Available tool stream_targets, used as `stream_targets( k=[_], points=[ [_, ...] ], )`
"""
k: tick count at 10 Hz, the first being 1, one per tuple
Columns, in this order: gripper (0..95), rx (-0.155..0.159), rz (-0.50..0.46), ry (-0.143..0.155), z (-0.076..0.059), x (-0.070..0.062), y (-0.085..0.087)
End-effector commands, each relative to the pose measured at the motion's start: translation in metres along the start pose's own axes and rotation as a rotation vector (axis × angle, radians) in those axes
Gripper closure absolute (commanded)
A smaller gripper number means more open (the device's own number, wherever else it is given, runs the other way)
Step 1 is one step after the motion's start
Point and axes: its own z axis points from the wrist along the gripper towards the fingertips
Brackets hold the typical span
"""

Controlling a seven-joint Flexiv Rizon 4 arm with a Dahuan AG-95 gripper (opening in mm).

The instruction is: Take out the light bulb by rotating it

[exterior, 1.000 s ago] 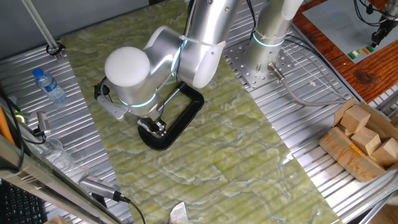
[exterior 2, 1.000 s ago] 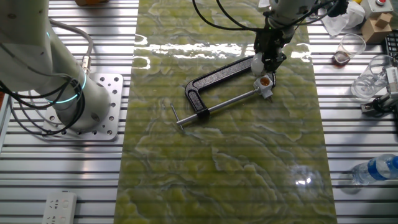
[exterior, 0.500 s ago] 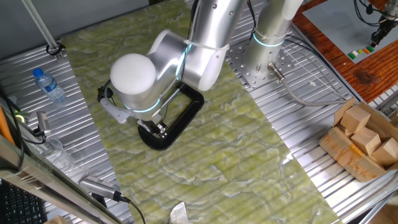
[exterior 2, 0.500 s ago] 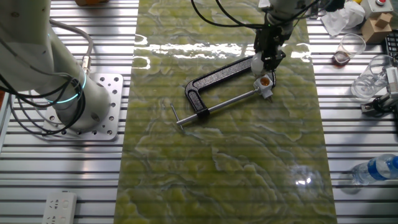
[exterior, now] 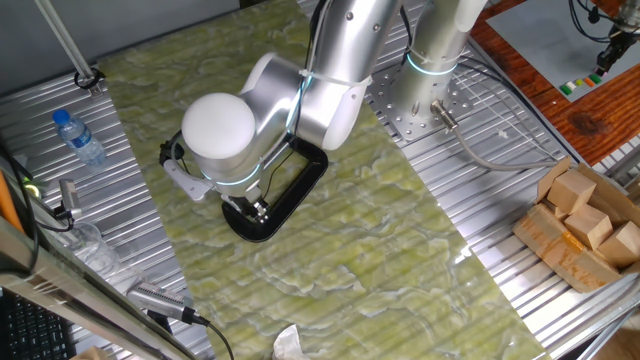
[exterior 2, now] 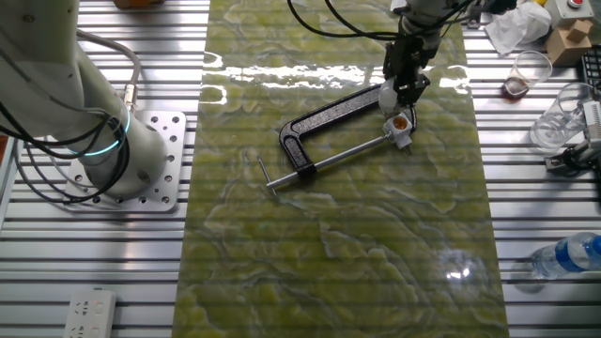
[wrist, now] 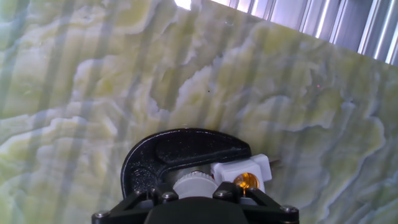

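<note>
The black C-clamp [exterior 2: 329, 117] lies on the green marbled mat, with its curved end [wrist: 180, 152] just ahead of the hand. A white socket [wrist: 241, 169] with an orange centre [exterior 2: 401, 122] sits at the clamp's tip. The light bulb [wrist: 194, 183] shows as a small white ribbed round piece between the two black fingers. In the other fixed view it is a white blob [exterior 2: 387, 94] up-left of the socket. My gripper [wrist: 194, 194] is shut on it, directly above the clamp's end [exterior: 252, 207]. The arm's wrist hides most of the hand in one fixed view.
A clear water bottle [exterior: 78, 137] lies on the slatted metal at the left. A box of wooden blocks [exterior: 585, 225] stands at the right, and a crumpled white scrap [exterior: 288, 345] lies at the front edge. Plastic cups [exterior 2: 531, 70] stand beside the mat.
The arm has shifted a little, but the hand has stayed over the clamp's end. The clamp and socket have not moved.
</note>
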Motion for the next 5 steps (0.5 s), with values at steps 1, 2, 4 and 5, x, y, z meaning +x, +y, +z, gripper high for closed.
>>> stream_targets(
  k=[1,2,4,5],
  points=[
    [95.0,0.0,0.004,0.003,0.0003,0.0002,0.0007],
    [76.0,-0.001,0.001,0.003,0.0006,0.0002,0.0008],
    [76.0,-0.001,0.002,0.004,0.0009,0.0002,0.001],
    [76.0,-0.002,0.003,0.003,0.0011,0.0002,0.0011]
  ],
)
